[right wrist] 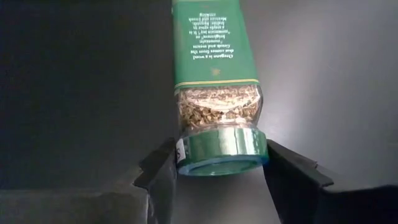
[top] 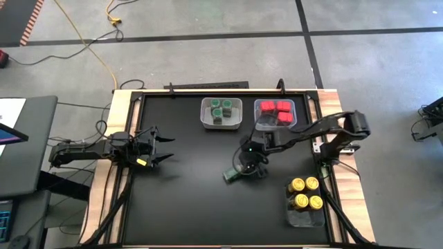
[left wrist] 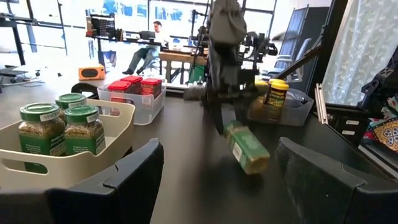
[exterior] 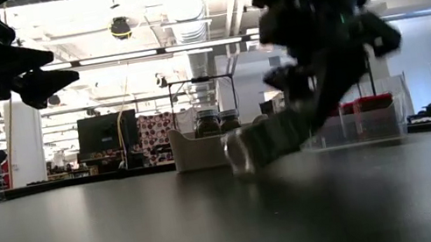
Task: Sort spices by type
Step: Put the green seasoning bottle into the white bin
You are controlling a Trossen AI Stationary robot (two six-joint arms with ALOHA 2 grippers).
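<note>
Two dark, matte black jointed arms with angular plastic housings. Left two-finger black gripper (top: 163,146) at frame left, carrying a small yellow marking near its fingers. Right two-finger black gripper (top: 243,171) at frame centre, with a lit green indicator on its wrist. Broad, flat, wedge-shaped black fingers (right wrist: 155,171).

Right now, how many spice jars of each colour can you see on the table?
Green-lidded jars: 4, with 3 in the white bin and 1 lying at the right gripper
Red boxes: 3
Yellow-lidded jars: 4
Total: 11
</note>
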